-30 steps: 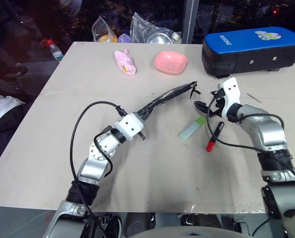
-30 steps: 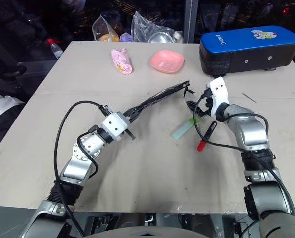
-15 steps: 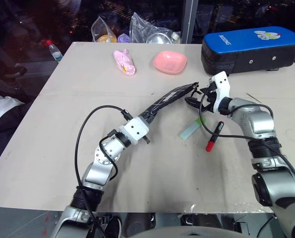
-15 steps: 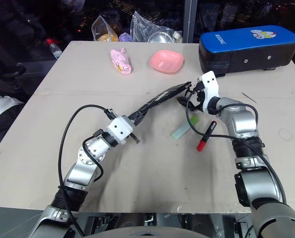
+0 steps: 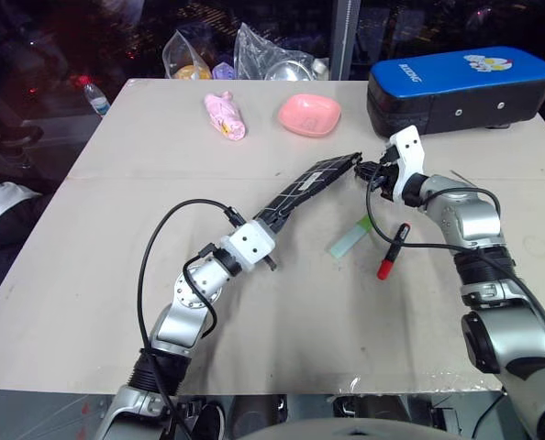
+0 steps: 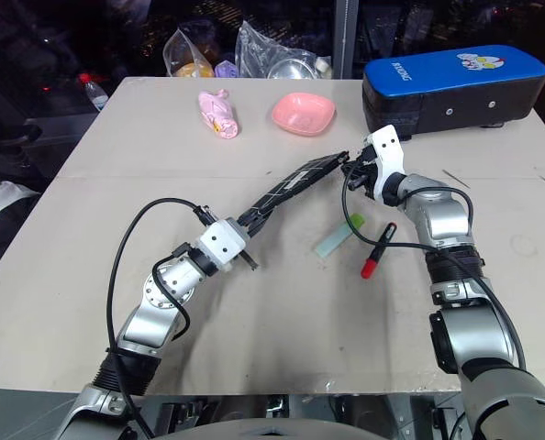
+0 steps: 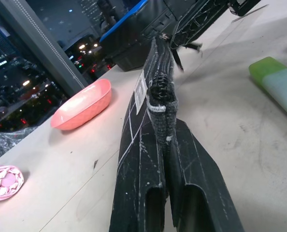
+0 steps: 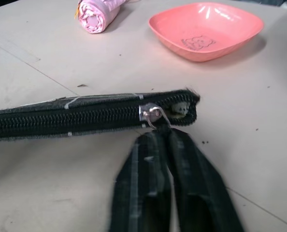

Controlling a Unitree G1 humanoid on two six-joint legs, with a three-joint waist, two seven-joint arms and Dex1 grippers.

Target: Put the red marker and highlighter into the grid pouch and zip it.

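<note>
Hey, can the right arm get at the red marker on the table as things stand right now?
Probably not yet: the right pincer is shut on the zipper pull of the grid pouch. The red marker lies uncovered just below that arm, once freed.

Bright overhead light evenly covers the table [image 5: 89,275] against dark surroundings; shadows are soft, and nearby fingers [image 8: 148,193] blur.
</note>
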